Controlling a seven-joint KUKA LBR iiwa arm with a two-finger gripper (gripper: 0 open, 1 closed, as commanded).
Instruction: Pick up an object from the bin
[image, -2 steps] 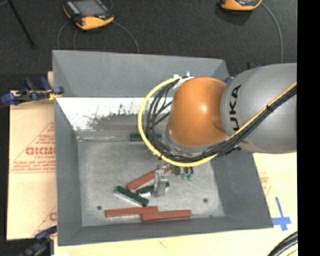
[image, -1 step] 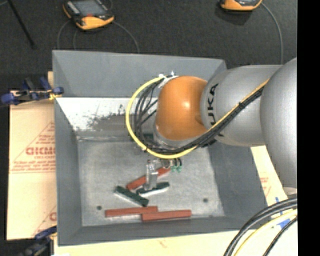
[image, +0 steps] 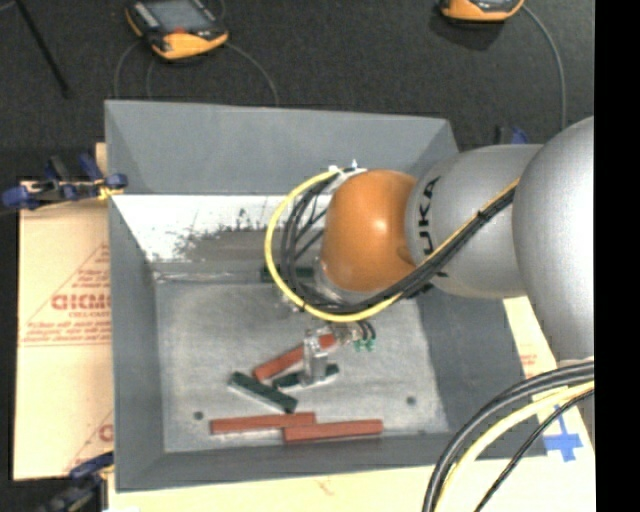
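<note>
Reddish-brown and short, the stick (image: 278, 367) that lies a little toward the near edge from the middle of the bin (image: 180, 330) floor is the thing closest to the gripper (image: 318, 362). Its right end reaches just under the gripper's tip, and the two seem to touch or almost touch. Whether the gripper is wide or narrow I cannot tell, because the orange cover (image: 365, 235) and the cables above it hide much of it, so I also cannot say that the stick is already held. A dark green stick (image: 260, 389) lies slanted just beside the short one, on the side of the near edge, and its right end comes close to the gripper too. Farther out, along the near edge of the floor, two long reddish-brown bars (image: 262, 426) lie end to end, apart from the gripper. To do this step well, I think the grip should close across the narrow width of the short stick, low enough to meet the floor, since such a thin thing lies flat. The green stick is so near that it could be caught together with it or pushed aside. A hold at the very end may let the stick hang and slip, so the lift should go straight up.
</note>
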